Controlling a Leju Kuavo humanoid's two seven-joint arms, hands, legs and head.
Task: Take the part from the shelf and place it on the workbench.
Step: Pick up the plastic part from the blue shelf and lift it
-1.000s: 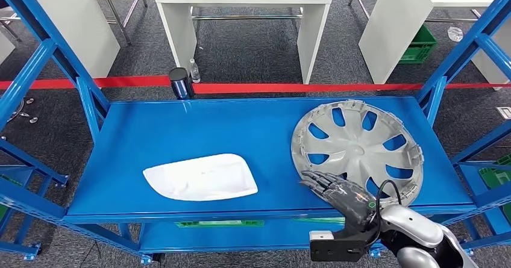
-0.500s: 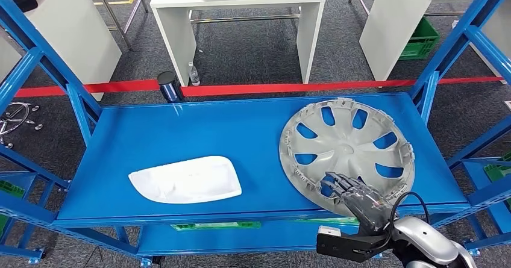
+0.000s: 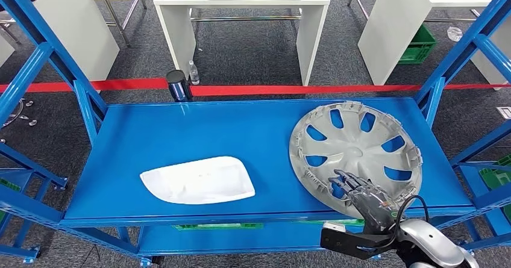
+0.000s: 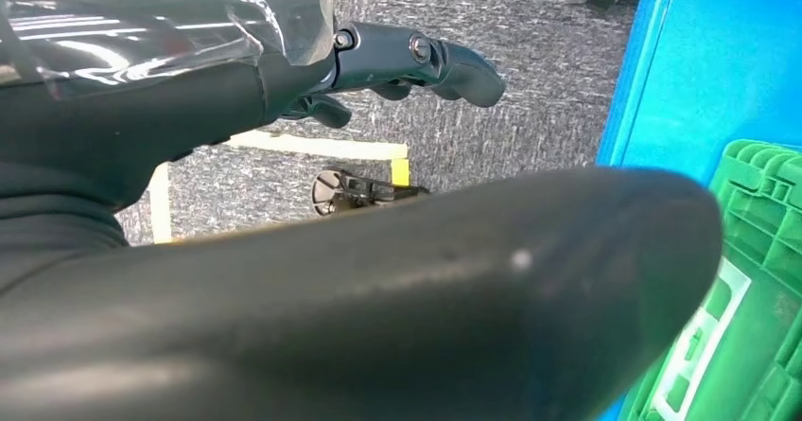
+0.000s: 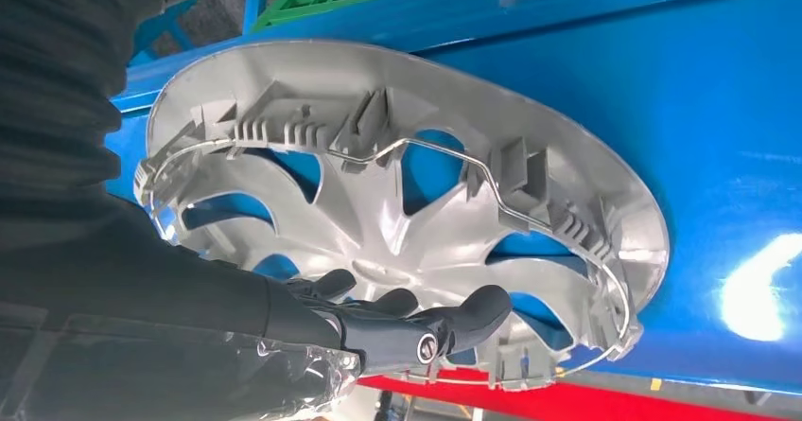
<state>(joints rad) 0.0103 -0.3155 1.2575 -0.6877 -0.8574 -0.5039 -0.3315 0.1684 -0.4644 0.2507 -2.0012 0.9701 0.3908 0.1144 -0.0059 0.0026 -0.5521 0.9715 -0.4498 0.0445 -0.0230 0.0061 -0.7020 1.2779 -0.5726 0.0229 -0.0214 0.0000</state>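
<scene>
A silver wheel cover [image 3: 355, 150] lies hollow side up on the right half of the blue shelf [image 3: 199, 129]. My right hand [image 3: 364, 196] reaches over its near rim, fingers stretched flat above the spokes. In the right wrist view the fingers [image 5: 407, 331] hover above the inside of the wheel cover [image 5: 416, 213]; the thumb is hidden. A white moulded part [image 3: 197, 179] lies on the shelf's left half, away from both hands. My left hand [image 4: 407, 57] hangs beside the shelf over grey carpet and holds nothing.
Blue uprights stand at both ends of the shelf. A dark cylinder [image 3: 179, 84] stands behind its far edge by a red floor line [image 3: 271, 89]. White tables [image 3: 241, 3] stand beyond. Green crates sit at the far right [image 3: 419, 45] and near my left hand [image 4: 747, 279].
The view has swayed slightly. My right hand has slid from the cover's near-left rim to further right and deeper over the spokes. The cover and the white part stay put.
</scene>
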